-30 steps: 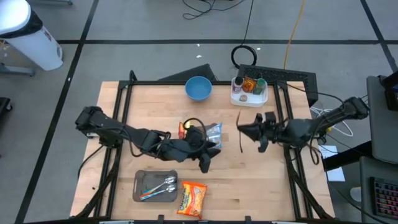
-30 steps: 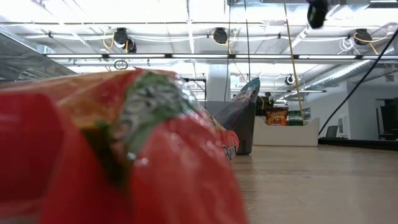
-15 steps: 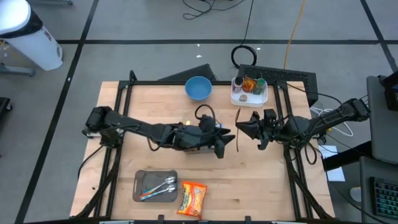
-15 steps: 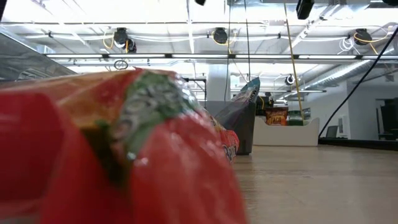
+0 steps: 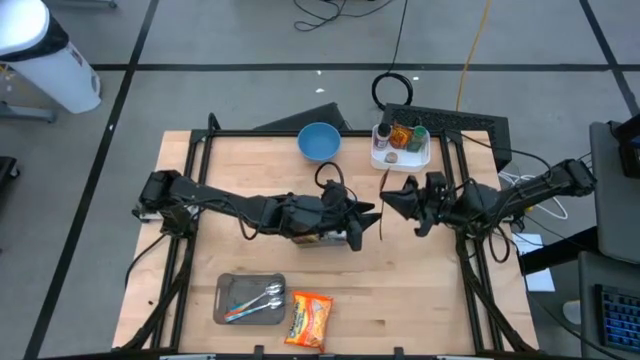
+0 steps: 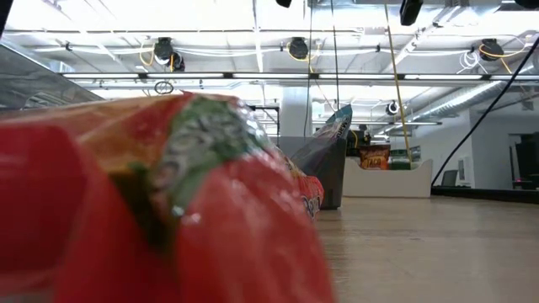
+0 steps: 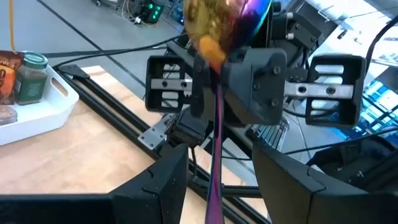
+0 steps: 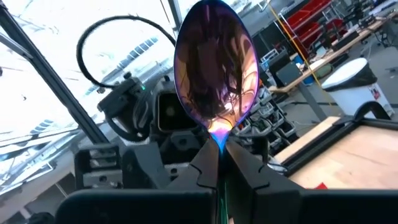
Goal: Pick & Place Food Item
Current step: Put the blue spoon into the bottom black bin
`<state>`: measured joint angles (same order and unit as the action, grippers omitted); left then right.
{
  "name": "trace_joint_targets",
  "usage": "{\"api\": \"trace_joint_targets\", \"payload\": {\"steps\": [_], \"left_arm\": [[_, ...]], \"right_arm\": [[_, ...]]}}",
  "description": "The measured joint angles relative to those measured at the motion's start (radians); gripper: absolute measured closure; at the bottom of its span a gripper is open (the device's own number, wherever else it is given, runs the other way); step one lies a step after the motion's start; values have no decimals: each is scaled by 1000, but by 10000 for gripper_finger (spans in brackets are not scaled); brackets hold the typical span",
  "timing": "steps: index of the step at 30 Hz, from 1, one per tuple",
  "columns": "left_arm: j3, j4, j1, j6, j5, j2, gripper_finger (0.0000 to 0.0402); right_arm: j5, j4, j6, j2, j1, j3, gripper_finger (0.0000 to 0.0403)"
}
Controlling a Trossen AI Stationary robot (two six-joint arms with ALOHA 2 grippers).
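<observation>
My right gripper (image 5: pixel 392 206) is over the table's right middle, shut on an iridescent purple-gold spoon (image 8: pixel 216 62). My left gripper (image 5: pixel 364 226) reaches in from the left. It is open, with a finger on either side of the spoon's handle (image 7: pixel 216 162) and touching nothing. Its arm covers the snack bags (image 5: pixel 328 238) at the table's middle. An orange chip bag (image 5: pixel 310 318) lies flat at the near edge and fills the low view (image 6: pixel 152 202). My right gripper pinches the spoon's neck (image 8: pixel 219 147), just below the bowl, between its two fingers. It comes in about level from the table's right. The bowl stands above the fingers and the handle (image 7: pixel 216 124) runs down below them, clear of the table.
A blue bowl (image 5: pixel 319 142) and a white tray with jars (image 5: pixel 401 148) stand at the far edge. A grey tray with cutlery (image 5: pixel 250 297) lies near the front, left of the chip bag. A dark bag (image 6: pixel 324 168) stands upright at mid-table in the low view.
My left gripper has swung from near the snack bags toward the table's right and far side. It now stands at the spoon held by my right gripper. Its arm now covers the bags.
</observation>
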<state>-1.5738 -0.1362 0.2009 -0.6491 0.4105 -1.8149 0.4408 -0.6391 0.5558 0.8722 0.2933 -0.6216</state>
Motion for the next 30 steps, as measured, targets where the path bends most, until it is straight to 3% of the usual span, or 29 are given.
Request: {"api": "trace_joint_targets", "payload": {"steps": [16, 30], "left_arm": [[0, 4, -19, -13, -20, 0, 215], [0, 55, -20, -45, -25, 0, 216]], "right_arm": [[-106, -172, -12, 73, -47, 0, 403], [-107, -237, 0, 119, -64, 0, 403]]}}
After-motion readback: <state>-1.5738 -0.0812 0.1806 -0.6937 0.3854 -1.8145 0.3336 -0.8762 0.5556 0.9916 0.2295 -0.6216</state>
